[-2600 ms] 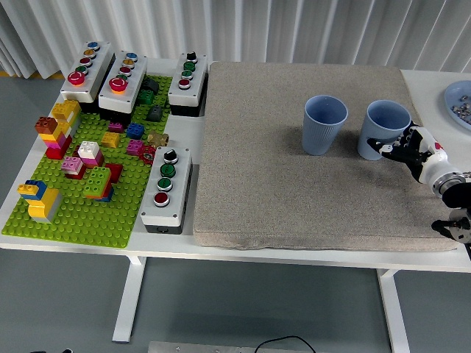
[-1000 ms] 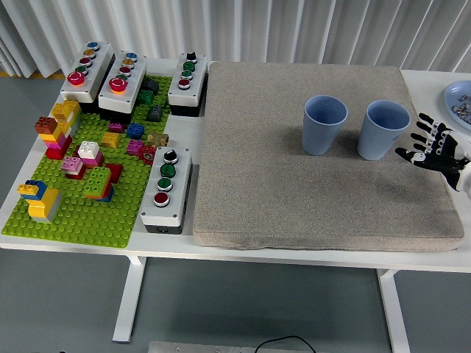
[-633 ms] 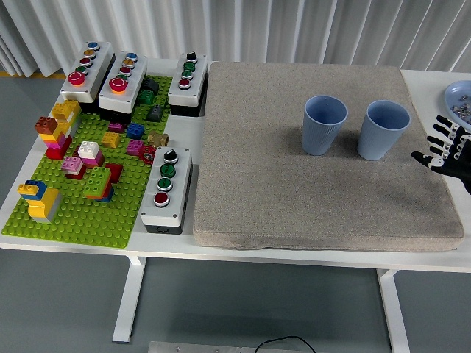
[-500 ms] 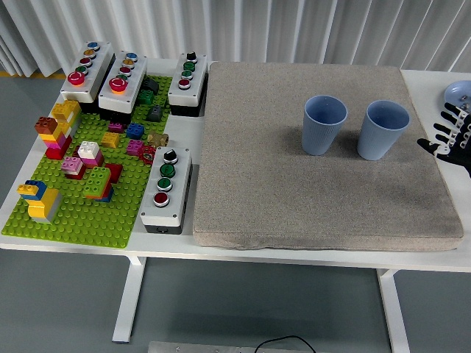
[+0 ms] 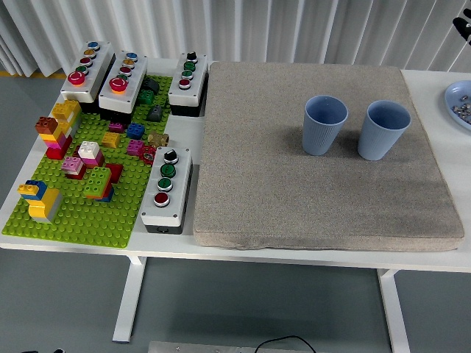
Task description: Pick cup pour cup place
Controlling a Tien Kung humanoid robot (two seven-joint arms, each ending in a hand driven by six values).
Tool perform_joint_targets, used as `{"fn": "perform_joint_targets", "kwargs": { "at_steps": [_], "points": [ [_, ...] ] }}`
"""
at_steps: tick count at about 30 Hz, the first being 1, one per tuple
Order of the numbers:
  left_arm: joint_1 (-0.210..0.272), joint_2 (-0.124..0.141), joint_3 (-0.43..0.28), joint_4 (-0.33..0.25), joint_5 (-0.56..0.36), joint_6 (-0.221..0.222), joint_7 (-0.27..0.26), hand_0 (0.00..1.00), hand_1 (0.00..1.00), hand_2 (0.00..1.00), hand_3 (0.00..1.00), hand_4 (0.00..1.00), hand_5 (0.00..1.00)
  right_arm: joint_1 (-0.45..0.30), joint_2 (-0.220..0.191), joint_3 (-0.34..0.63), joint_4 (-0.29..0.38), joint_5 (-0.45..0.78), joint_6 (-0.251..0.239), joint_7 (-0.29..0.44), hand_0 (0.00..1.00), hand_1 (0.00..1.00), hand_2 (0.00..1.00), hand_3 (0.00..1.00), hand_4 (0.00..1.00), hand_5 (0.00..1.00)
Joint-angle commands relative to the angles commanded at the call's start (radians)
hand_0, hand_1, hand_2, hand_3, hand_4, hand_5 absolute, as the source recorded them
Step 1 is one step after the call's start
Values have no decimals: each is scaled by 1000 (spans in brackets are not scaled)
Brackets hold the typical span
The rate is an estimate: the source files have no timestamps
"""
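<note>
Two blue ribbed cups stand upright side by side on the grey mat (image 5: 309,198), toward its far right. The left cup (image 5: 324,126) and the right cup (image 5: 383,130) are a small gap apart, and nothing touches either. Of my right hand (image 5: 464,26) only a small dark piece shows, at the picture's top right corner, well away from the cups. My left arm is out of view.
A blue plate (image 5: 461,105) with small items lies at the right edge. Left of the mat are a green baseplate (image 5: 73,213) with coloured bricks and several button boxes, one (image 5: 166,190) beside the mat's left edge.
My right hand has let go of the right cup, drawn back to the right and risen almost out of the picture. Both cups stay where they were.
</note>
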Motion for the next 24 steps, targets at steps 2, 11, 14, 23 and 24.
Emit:
{"fn": "perform_joint_targets", "kwargs": {
  "at_steps": [2, 11, 14, 23, 24],
  "points": [
    [-1, -1, 1, 0, -2, 0, -1, 749, 802, 827, 667, 521, 902, 10, 4, 12, -9, 24, -18, 7, 851, 771, 775, 826, 838, 329],
    [-6, -2, 4, 0, 5, -2, 1, 749, 803, 827, 667, 521, 902, 22, 21, 18, -40, 160, -28, -52, 865, 788, 822, 835, 830, 653],
    [-5, -2, 3, 0, 7, -1, 2, 749, 803, 827, 666, 520, 901, 18, 27, 19, -42, 166, -63, -84, 913, 830, 870, 863, 814, 998],
    [-7, -3, 5, 0, 6, -2, 2, 749, 804, 827, 667, 520, 900, 18, 33, 33, -23, 203, -390, 20, 945, 867, 928, 924, 777, 998],
    [-8, -3, 6, 0, 6, -3, 2, 750, 804, 827, 666, 520, 899, 17, 34, 32, -22, 196, -404, 22, 941, 874, 945, 936, 766, 998]
  ]
}}
